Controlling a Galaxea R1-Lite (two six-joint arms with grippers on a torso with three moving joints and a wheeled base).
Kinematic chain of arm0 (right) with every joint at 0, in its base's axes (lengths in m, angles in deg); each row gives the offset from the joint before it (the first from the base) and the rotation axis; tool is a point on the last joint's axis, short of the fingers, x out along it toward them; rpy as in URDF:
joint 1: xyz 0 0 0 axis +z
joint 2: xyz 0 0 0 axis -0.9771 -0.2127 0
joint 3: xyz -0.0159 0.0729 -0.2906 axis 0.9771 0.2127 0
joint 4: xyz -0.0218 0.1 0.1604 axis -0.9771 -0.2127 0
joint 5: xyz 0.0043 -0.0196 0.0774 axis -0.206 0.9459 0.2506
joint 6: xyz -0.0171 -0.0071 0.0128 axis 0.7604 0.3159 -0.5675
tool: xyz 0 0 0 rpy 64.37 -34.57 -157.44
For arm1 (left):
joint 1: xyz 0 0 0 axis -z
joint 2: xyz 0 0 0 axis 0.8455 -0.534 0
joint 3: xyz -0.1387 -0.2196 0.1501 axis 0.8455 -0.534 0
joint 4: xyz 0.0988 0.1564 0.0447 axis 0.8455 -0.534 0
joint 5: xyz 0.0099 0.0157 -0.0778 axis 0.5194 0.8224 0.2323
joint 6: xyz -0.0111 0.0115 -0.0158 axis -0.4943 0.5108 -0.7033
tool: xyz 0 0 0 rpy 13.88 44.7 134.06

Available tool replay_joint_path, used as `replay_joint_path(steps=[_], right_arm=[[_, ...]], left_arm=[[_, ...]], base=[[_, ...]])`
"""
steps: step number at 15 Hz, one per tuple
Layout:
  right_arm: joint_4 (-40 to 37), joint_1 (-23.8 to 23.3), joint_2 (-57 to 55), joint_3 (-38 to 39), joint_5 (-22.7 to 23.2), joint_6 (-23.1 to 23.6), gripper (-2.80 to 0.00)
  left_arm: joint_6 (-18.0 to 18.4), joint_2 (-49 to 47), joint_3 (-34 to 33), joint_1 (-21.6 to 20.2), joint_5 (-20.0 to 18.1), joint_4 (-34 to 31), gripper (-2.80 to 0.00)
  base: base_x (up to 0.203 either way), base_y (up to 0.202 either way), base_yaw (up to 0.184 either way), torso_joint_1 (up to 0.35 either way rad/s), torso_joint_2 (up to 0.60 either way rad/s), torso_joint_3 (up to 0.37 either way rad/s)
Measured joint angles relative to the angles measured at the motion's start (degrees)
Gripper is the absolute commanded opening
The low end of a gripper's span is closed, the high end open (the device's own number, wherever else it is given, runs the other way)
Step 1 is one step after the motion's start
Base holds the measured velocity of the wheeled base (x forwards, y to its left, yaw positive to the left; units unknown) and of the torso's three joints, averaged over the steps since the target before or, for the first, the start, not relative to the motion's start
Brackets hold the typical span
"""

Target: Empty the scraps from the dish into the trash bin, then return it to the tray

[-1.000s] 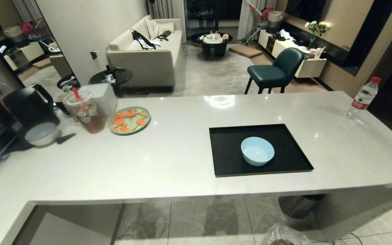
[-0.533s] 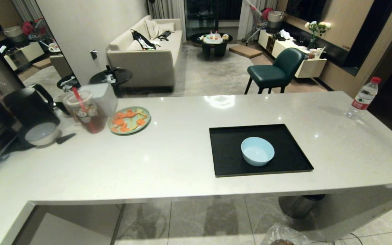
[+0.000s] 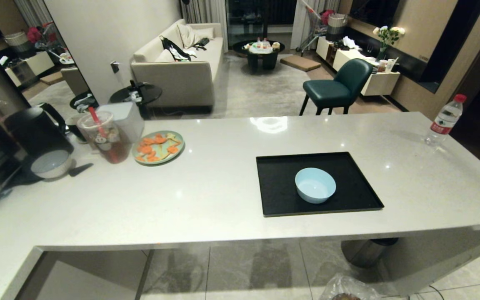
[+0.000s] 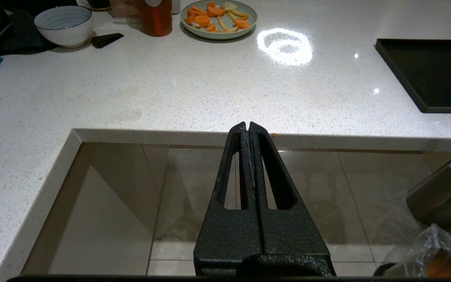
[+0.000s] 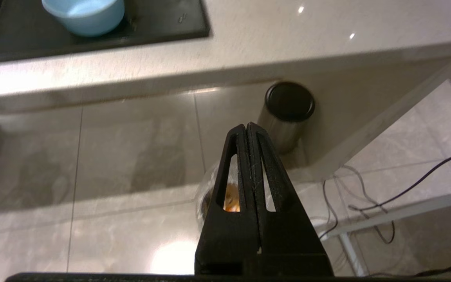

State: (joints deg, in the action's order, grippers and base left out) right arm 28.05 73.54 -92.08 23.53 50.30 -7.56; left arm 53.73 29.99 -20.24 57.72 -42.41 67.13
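The light-blue dish point(image 3: 315, 185) stands upright on the black tray point(image 3: 277, 183), right of the counter's middle, and its inside looks bare. On the floor below the counter's front edge is the trash bin point(image 3: 344, 291) with its crinkly clear liner. Orange scraps point(image 5: 231, 201) lie inside the bin. My right gripper point(image 5: 246, 126) hangs shut and empty above the bin, below counter height, with the dish point(image 5: 84, 13) far ahead of it. My left gripper point(image 4: 248, 124) is parked, shut and empty, in front of the counter edge. Neither arm is in the head view.
A steel cylinder with a black lid point(image 5: 288, 113) stands under the counter beside the bin. At the counter's left are a pale-green plate of carrot slices point(image 3: 158, 146), a drink cup point(image 3: 104, 137), a white bowl point(image 3: 50, 163) and a black kettle point(image 3: 36, 129). A water bottle point(image 3: 444, 121) stands far right. Cables point(image 5: 386, 188) cross the floor.
A dark part of the right arm at the head view's right edge has dropped out of sight. The dish, tray and left arm have not moved.
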Motion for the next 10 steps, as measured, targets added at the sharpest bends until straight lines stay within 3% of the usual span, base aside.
replay_joint_path(steps=[10], right_arm=[[-1.23,-1.08,-0.15,0.05,1.07,-0.15,-2.8]], left_arm=[[0.01,0.0,0.0,0.0,0.01,-0.02,-2.8]], base=[[0.0,0.0,0.0,0.0,0.0,0.0]])
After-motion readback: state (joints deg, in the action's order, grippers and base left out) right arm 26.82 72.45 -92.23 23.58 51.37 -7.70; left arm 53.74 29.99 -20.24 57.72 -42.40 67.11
